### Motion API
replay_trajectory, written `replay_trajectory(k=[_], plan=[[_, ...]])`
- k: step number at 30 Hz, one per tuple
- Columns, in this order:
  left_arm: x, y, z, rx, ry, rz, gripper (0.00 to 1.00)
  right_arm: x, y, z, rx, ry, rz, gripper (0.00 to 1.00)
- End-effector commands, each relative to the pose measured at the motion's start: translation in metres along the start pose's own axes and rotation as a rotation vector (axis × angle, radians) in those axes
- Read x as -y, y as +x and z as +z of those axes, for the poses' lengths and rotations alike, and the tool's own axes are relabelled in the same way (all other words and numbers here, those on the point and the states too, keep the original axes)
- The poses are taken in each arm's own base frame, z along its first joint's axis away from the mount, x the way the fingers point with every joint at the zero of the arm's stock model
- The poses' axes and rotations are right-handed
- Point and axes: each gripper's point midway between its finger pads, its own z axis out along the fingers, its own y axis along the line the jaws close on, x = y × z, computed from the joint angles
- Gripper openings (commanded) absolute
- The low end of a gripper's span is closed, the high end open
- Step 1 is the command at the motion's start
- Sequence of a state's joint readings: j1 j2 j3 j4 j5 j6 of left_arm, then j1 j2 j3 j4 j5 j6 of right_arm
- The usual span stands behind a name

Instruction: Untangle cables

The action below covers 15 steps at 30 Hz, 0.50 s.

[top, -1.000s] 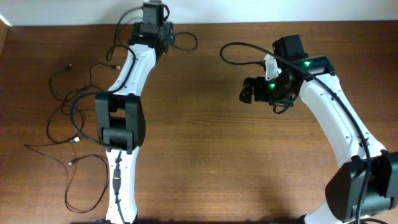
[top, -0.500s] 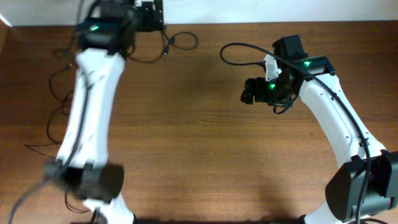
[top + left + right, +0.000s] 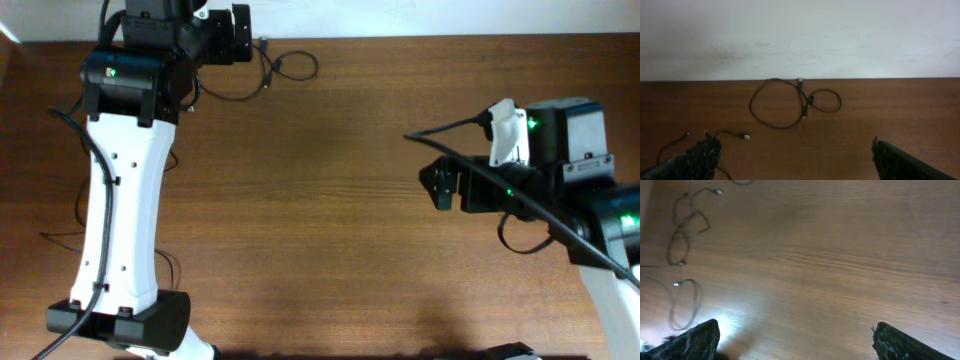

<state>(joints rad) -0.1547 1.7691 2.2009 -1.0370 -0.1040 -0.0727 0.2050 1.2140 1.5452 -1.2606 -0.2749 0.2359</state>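
At far table (image 3: 350,200) edge, looped cable (image 3: 290,68) is seen lying alone. Left gripper (image 3: 240,22) is now swung up beside it, jaws wide, empty. Right gripper (image 3: 440,185) is drawn back, jaws apart. Remaining cables (image 3: 79,207) at left edge are judged still unsorted.

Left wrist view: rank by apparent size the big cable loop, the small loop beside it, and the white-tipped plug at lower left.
1. big cable loop
2. small loop, meeting it on the right
3. white-tipped plug, smallest even though it lies nearer the camera
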Motion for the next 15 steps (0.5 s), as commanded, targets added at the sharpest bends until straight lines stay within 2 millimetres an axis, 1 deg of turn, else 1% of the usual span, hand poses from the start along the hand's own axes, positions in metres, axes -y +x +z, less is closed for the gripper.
replay_trajectory(k=[1,2,5,9,11,13,15], plan=[[0.001,0.003,0.003,-0.01,0.006,-0.002,0.99,0.025,-0.011,-0.009,0.063,0.155,-0.022,0.99],[0.001,0.003,0.003,-0.01,0.006,-0.002,0.99,0.028,-0.013,-0.01,0.073,0.176,-0.023,0.99],[0.001,0.003,0.003,-0.01,0.006,-0.002,0.99,0.027,-0.023,-0.011,0.112,0.17,-0.03,0.99],[0.001,0.003,0.003,-0.01,0.006,-0.002,0.99,0.029,-0.023,-0.011,0.114,0.181,-0.029,0.99],[0.001,0.003,0.003,-0.01,0.006,-0.002,0.99,0.036,-0.025,-0.024,0.165,0.228,-0.027,0.99],[0.001,0.003,0.003,-0.01,0.006,-0.002,0.99,0.04,-0.034,-0.043,0.278,0.265,-0.036,0.99],[0.001,0.003,0.003,-0.01,0.006,-0.002,0.99,0.036,-0.043,-0.055,0.391,0.25,-0.048,0.99]])
